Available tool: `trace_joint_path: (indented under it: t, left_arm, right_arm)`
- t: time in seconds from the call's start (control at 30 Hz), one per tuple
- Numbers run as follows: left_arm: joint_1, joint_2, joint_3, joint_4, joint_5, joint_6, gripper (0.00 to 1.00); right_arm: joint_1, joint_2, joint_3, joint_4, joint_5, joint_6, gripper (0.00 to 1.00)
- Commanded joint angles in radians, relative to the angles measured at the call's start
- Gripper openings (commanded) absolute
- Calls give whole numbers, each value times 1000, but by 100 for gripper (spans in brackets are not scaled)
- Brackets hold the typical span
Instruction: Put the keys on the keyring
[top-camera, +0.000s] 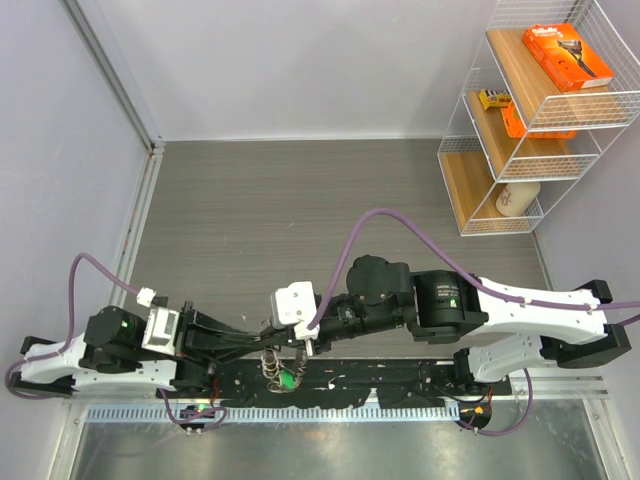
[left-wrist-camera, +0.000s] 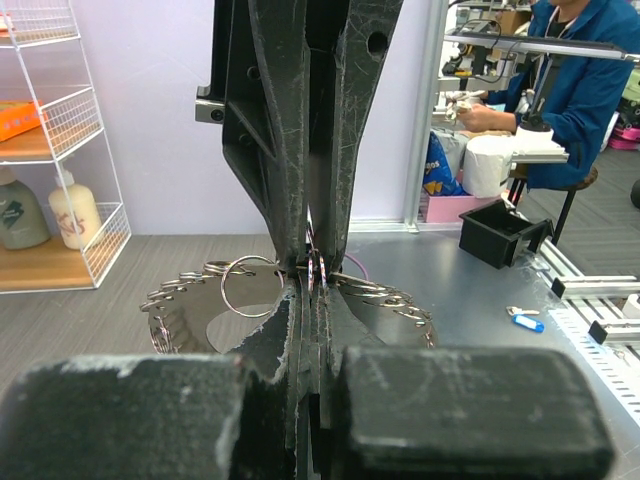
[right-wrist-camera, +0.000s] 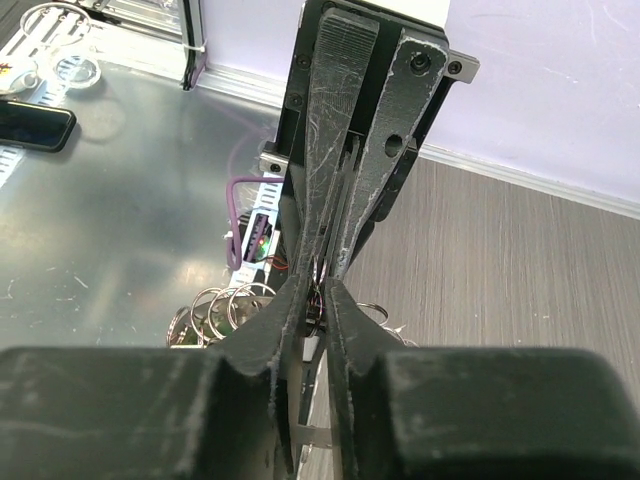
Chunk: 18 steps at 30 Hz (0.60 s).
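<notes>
Black left gripper (top-camera: 262, 342), lower centre-left: fingers clenched on the thin silver metal keyring (top-camera: 283, 368), bottom centre, which carries fanned small silver rings (left-wrist-camera: 180, 305) and a bright green tag (top-camera: 287, 380). Black right gripper (right-wrist-camera: 315, 300), centre: fingers nearly together around a thin silver strip; cannot tell whether they grip it.

The left arm (top-camera: 110, 355) and right arm (top-camera: 530, 310) have white shells over black joints, and a purple cable (top-camera: 400, 225) runs along each. Each wrist carries a white camera block (top-camera: 163, 327). A small green light (top-camera: 124, 323) shows on a circuit board by the rail. The left tool (left-wrist-camera: 308, 285) and right tool (right-wrist-camera: 315, 290) are black with two fingers, scuffed grey, with ribbed pads (right-wrist-camera: 345, 50) and a screw (right-wrist-camera: 415, 62) near one base.
</notes>
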Motion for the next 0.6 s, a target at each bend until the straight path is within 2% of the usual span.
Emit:
trace_joint_path:
  t: [0.0,0.07,0.33,0.57]
  left_arm:
    - [2,-27,-1,136,-1,-11,0]
    - [2,-28,-4,138,-1,-11,0]
    - [0,-19,4,138,0,-15,0]
    - [0,5,25,95,27,-38,1]
  right_arm:
    - [4,-23,1,1,-21,2,14]
    - [4,-19,-2,-3,-29,4,5]
    - [4,2,35,-26,-24,-8,5]
    - [4,8,54,-11,77,8,5]
